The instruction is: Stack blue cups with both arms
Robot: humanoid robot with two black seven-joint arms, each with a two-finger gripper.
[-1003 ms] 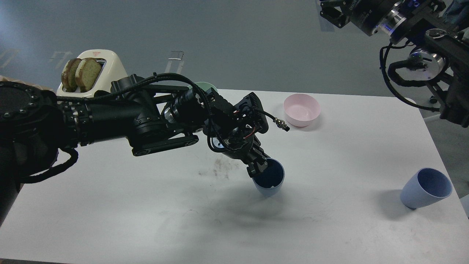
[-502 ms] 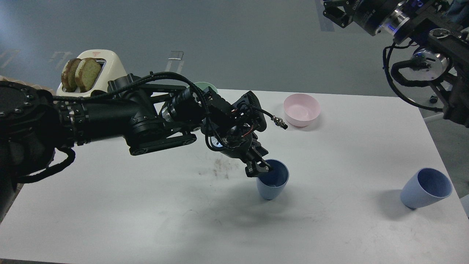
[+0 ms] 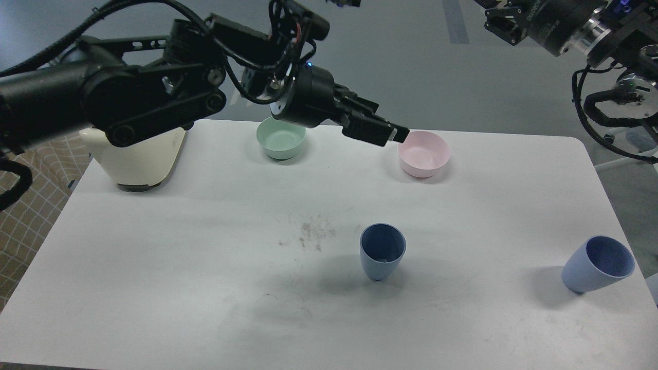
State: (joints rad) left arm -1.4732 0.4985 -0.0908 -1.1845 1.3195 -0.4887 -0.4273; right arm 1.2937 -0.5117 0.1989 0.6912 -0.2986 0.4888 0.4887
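One blue cup (image 3: 382,253) stands upright and alone on the white table (image 3: 154,267), right of centre. The second blue cup (image 3: 599,263) stands tilted near the table's right edge. My left arm is raised high above the table's back. Its gripper (image 3: 388,134) points right, just left of the pink bowl (image 3: 423,153), well above and behind the middle cup. It holds nothing and its fingers are wide open. My right arm is at the top right, off the table. Its gripper (image 3: 501,23) is dark and partly cut off by the frame's edge.
A mint-green bowl (image 3: 281,137) sits at the back centre, under my left arm. A cream toaster (image 3: 146,159) stands at the back left, partly hidden by the arm. Dark crumbs (image 3: 308,234) lie left of the middle cup.
My left gripper let go of the middle cup's rim and rose up and back to beside the pink bowl. The cup now stands upright on its own. The right arm shifted slightly.
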